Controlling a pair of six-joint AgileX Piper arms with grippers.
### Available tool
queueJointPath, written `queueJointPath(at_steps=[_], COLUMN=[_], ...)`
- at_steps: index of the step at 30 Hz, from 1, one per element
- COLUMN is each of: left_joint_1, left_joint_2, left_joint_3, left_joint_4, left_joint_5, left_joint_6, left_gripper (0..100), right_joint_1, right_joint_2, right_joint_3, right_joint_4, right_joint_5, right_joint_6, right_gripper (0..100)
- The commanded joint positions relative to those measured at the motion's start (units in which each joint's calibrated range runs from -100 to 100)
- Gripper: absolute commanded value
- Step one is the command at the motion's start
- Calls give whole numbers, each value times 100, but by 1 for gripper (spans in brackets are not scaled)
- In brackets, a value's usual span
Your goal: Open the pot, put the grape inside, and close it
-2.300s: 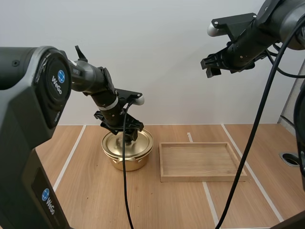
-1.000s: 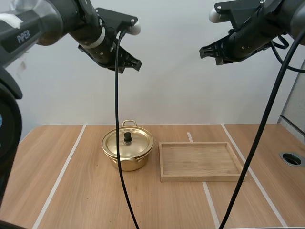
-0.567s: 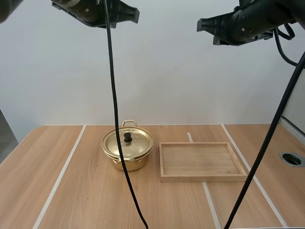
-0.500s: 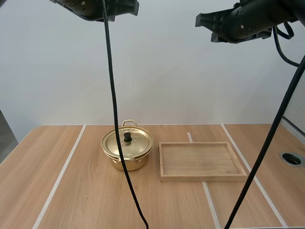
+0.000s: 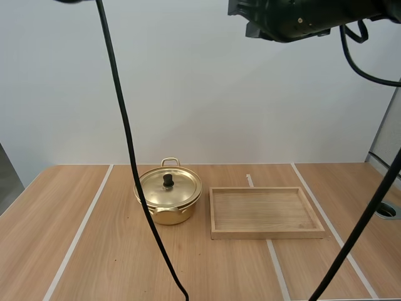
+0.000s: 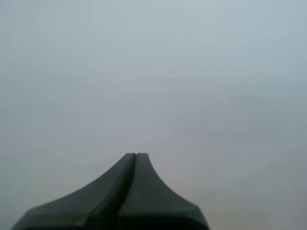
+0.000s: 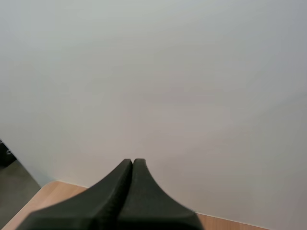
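A golden pot (image 5: 164, 212) stands on the wooden table left of centre, with its lid (image 5: 178, 191) on and a black knob (image 5: 168, 180) on top. High over the table, my right arm (image 5: 301, 19) reaches across toward the left, far above the pot. In the right wrist view my right gripper (image 7: 132, 162) is shut on nothing, its fingers together as one dark wedge facing the white wall. My left gripper (image 6: 135, 155) is likewise shut and empty in the left wrist view, pointing at a plain pale surface.
A shallow wooden tray (image 5: 269, 234) lies just right of the pot, with nothing in it. White tape lines (image 5: 81, 232) run across the table toward the front. A round hole (image 5: 390, 209) sits at the table's right edge.
Both arms have risen. The left arm has gone up out of the high view, and the right arm has moved up and to the left. The pot stays closed and still.
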Motion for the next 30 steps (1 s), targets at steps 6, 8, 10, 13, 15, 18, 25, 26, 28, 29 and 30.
queueJointPath(at_steps=[6,8,10,13,15,18,25,26,28,29,30], left_joint_1=[-16,-16,-16,-9,-9,-9,-9,-9,-9,-9,-9], left_joint_2=[-752,-1075,-1389,-1884,-2235,-2738,-3795,-3939,-4188,-4316,-4442], left_joint_3=[2042,2544,2919,3397,3659,4065,5347,5512,5808,5928,6008], left_joint_4=[344,344,399,599,615,615,615,615,615,615,615], left_joint_5=[-1376,-1624,-1623,-1642,-1642,-1464,-1197,-1158,-1073,-1025,-960], left_joint_6=[-385,-406,-407,-487,-487,-487,-487,-487,-487,-487,-487], left_gripper=[0,0,0,0,0,0,0,0,0,0,0], right_joint_1=[367,367,367,367,367,359,321,313,306,306,306], right_joint_2=[-905,-1268,-1591,-2043,-2358,-2871,-3918,-4000,-4186,-4281,-4378], right_joint_3=[1509,1939,2265,2698,2993,3472,4577,4710,4977,5109,5219], right_joint_4=[-1578,-1627,-1679,-1790,-1823,-1834,-1871,-1871,-1885,-1917,-1926], right_joint_5=[-1873,-2226,-2499,-2640,-2663,-2734,-2670,-2595,-2482,-2435,-2410], right_joint_6=[491,491,491,491,491,491,491,491,491,491,491], right_gripper=[0,0,0,0,0,0,0,0,0,0,0])
